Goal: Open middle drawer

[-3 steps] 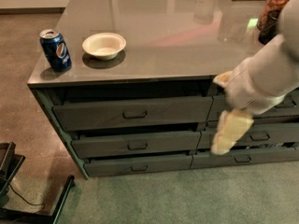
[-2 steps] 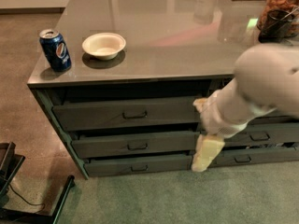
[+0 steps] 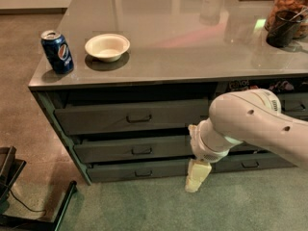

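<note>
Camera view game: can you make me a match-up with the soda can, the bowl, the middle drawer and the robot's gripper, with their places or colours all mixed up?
Things:
1. soda can
2. bowl
3. middle drawer
4. gripper

Clues:
A. cream-white, on the counter, right of the can
B. pale, pointing down, lower than the middle drawer's handle and to its right
C. blue, by the counter's left front corner
D. dark grey-green, small loop handle at its centre

Pairs: 1-C, 2-A, 3-D, 4-B.
</note>
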